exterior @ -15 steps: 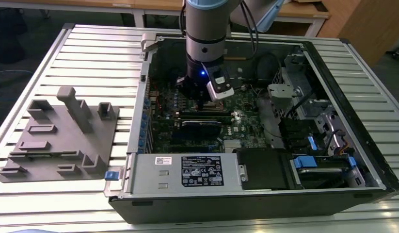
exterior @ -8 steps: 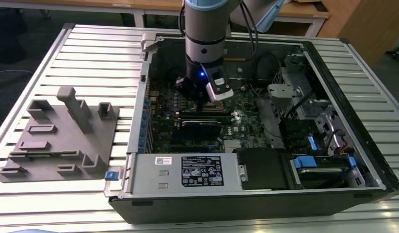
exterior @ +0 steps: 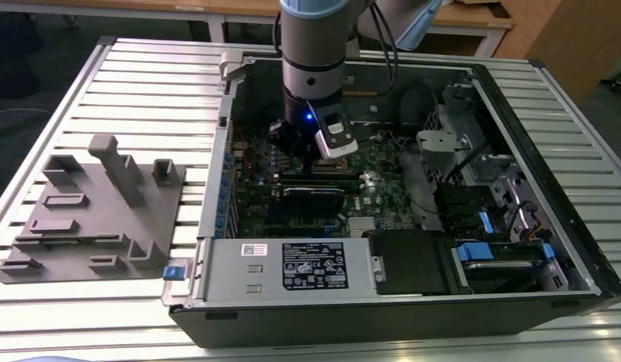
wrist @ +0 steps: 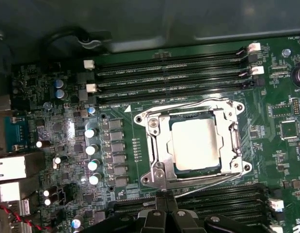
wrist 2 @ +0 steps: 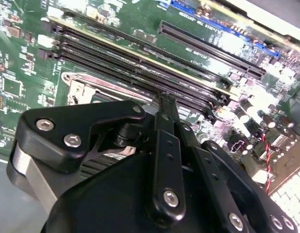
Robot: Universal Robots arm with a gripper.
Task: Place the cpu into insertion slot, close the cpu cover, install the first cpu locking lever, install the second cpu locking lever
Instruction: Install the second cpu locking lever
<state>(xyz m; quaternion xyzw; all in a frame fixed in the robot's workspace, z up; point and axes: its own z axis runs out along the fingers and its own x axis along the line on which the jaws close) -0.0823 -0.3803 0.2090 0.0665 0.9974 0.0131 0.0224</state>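
Observation:
In the first wrist view the silver-topped cpu (wrist: 196, 144) lies flat in the insertion slot (wrist: 243, 167) on the green motherboard (wrist: 120, 121). The silvery cpu cover (wrist: 157, 145) is down around it, with the chip showing through its window. One thin wire locking lever (wrist: 188, 104) runs along the slot's edge beside the memory slots. A second locking lever (wrist: 213, 183) runs along the opposite edge, slightly askew. My gripper (wrist: 165, 196) is shut with nothing between its fingers, its tips right at that second edge. The gripper (wrist 2: 162, 97) also looks shut in the second wrist view. The gripper (exterior: 308, 162) reaches down into the open computer case.
Long black memory slots (wrist: 174, 73) flank the socket on two sides, with a row of capacitors (wrist: 91, 155) beside it. The case walls (exterior: 225, 151), cables (exterior: 421, 98) and the drive bay (exterior: 491, 256) hem in the arm. A grey fixture (exterior: 99, 211) lies on the slatted table (exterior: 139, 83).

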